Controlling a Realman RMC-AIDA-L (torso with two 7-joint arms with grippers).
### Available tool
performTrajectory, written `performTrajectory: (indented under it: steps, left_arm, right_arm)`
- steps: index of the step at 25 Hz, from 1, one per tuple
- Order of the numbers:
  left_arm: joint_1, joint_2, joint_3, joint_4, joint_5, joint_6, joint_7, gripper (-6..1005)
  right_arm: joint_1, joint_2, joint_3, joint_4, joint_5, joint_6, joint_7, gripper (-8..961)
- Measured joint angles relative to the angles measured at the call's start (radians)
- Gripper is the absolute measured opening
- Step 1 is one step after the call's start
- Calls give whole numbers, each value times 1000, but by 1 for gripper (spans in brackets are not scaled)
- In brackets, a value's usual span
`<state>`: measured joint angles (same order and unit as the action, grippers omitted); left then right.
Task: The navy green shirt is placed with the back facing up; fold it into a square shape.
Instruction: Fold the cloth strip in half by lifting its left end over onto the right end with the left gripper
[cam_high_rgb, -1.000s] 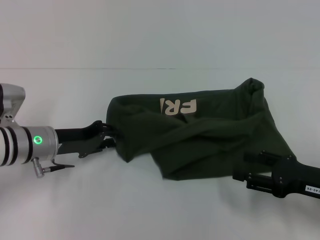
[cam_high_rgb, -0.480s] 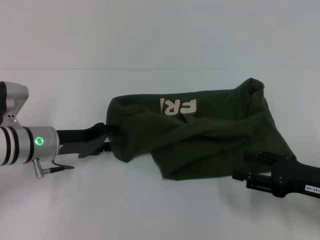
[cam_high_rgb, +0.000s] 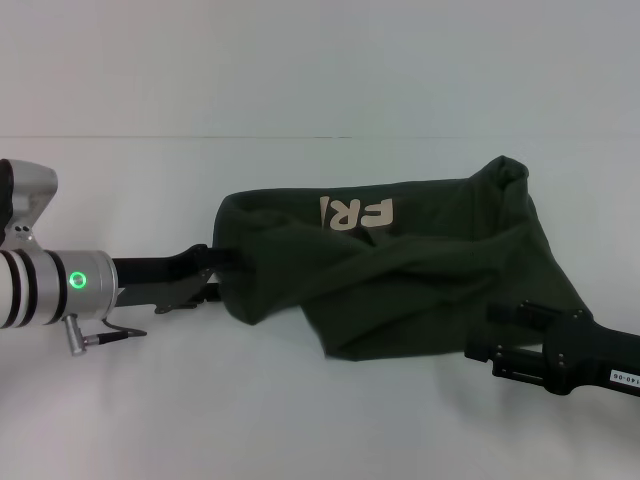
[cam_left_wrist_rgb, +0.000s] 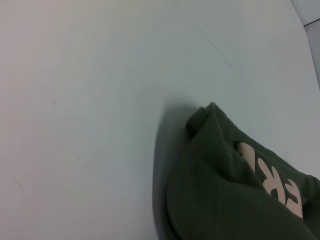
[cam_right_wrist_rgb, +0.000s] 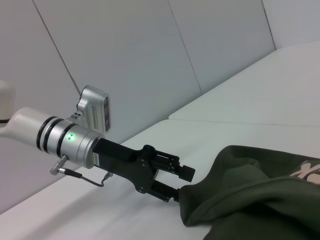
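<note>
The navy green shirt (cam_high_rgb: 400, 260) lies bunched and partly folded on the white worktop (cam_high_rgb: 300, 420), right of centre, its pale beige lettering (cam_high_rgb: 356, 213) showing on the far side. The left hand (cam_high_rgb: 215, 270) reaches in from the left, open at the shirt's left edge. The right hand (cam_high_rgb: 495, 345) sits at the shirt's near right edge; its grip cannot be told.

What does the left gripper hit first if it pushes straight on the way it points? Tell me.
The navy green shirt: the left gripper points sideways across the table, its tips already at the shirt's bunched edge. More cloth lies beyond; depth past that is unclear.
</note>
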<state>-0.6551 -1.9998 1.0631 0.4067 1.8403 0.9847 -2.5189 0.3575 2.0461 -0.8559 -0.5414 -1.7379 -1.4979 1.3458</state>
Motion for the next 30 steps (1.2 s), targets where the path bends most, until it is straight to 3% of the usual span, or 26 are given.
performTrajectory:
  steps: [16,22,24,30]
  left_arm:
    - [-6,-13,0,38,93,-13,2,729]
    - [-7,-15,-4,39,99,-16,2,520]
    - [-8,-15,-5,39,99,-17,6,281]
    - [-8,-16,-10,41,98,-20,18,101]
  right_arm:
    - [0,0,0,0,0,-6,0,776]
    - [0,-1,0,0,2,-10,0,777]
    - [0,-2,0,0,2,-10,1,777]
    - [0,-2,0,0,3,-10,1,777]
